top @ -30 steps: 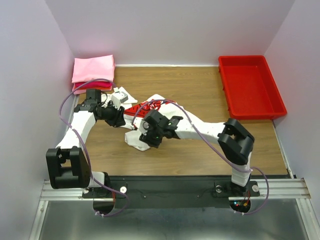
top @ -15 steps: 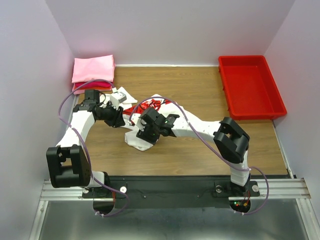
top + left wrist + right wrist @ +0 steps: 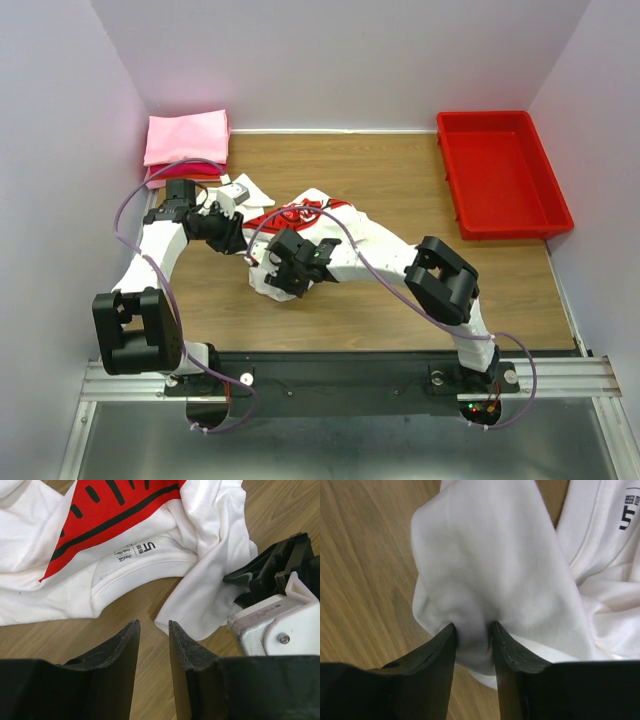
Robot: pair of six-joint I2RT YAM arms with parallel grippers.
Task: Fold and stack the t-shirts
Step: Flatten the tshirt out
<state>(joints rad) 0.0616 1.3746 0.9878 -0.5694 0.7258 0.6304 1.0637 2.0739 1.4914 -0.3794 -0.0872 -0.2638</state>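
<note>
The white t-shirt [image 3: 312, 198] lies crumpled mid-table, stretching away and rightward from the right gripper [image 3: 473, 630], which pinches its near-left fold. The left gripper [image 3: 154, 627], narrowly parted and empty, hovers just short of the collar, well placed to take it

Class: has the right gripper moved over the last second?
Yes. The right gripper, pinching the white cloth t-shirt, moved leftward, away from the fixed red plastic tray.
</note>
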